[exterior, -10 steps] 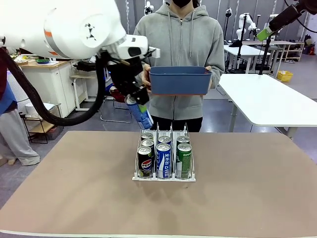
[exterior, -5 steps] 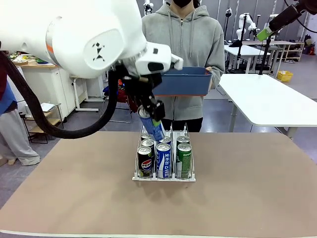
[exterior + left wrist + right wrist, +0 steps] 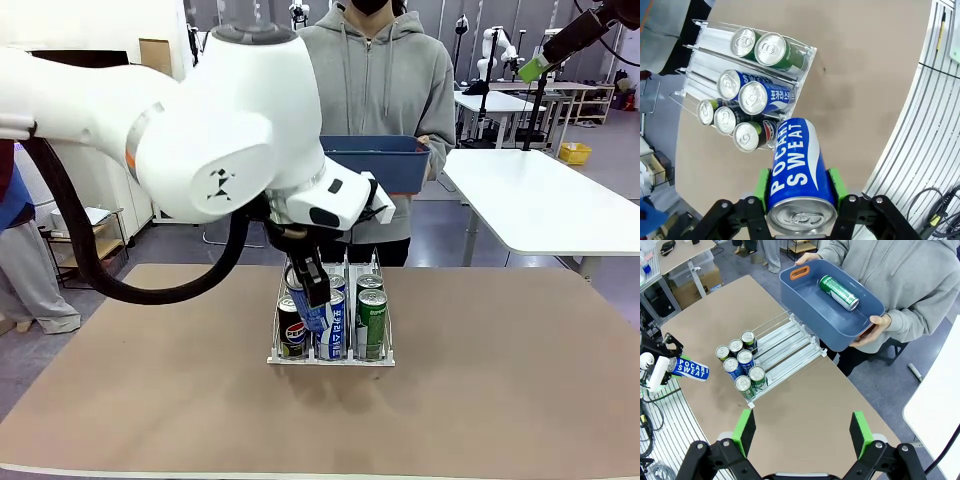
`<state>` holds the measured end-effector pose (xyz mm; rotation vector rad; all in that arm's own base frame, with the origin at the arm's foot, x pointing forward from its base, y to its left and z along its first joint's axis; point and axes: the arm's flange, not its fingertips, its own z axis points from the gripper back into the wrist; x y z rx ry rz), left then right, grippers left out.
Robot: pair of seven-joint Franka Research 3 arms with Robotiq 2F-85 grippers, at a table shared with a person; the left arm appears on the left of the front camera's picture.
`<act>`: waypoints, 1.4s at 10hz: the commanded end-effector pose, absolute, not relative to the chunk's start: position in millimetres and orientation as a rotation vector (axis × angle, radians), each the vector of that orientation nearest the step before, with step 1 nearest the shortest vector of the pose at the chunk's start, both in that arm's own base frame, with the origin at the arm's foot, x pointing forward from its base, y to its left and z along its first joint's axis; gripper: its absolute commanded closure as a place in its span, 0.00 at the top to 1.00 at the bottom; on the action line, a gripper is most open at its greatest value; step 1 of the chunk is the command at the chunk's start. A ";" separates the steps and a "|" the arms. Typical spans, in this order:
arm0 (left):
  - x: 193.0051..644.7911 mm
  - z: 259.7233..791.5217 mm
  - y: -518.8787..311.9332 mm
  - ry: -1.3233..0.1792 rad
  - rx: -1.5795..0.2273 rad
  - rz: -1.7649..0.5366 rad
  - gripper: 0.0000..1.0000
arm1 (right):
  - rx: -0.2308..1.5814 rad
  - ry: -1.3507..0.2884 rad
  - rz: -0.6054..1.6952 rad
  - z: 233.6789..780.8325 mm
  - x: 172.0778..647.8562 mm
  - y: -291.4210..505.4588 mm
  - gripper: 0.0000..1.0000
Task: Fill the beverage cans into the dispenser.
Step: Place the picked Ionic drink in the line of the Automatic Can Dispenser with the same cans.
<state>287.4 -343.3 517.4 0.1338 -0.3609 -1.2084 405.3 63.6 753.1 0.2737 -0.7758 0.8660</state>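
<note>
Gripping a slim blue Pocari Sweat can (image 3: 795,165), the left gripper (image 3: 800,186) presses green pads on its smooth aluminium wall.
Can hangs tilted by the front of the clear-plastic three-lane dispenser (image 3: 705,50); right gripper (image 3: 802,432) jaws spread wide.

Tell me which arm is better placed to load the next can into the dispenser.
Left: the left gripper is shut on a blue can close to the dispenser; the right gripper hangs open, empty.
</note>
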 end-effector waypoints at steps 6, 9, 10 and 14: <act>304.5 495.4 -342.7 -0.357 0.096 -1.207 0.57 | 0.276 -0.773 0.868 752.6 404.5 63.9 1.00; 307.0 486.5 -346.1 -0.318 0.098 -1.261 0.57 | 0.276 -0.773 0.868 752.6 404.5 63.9 1.00; 315.5 477.7 -353.7 -0.283 0.092 -1.214 0.57 | 0.276 -0.773 0.868 752.6 404.5 63.9 1.00; 332.8 464.8 -370.8 -0.280 0.102 -1.241 0.57 | 0.276 -0.773 0.868 752.6 404.5 63.9 1.00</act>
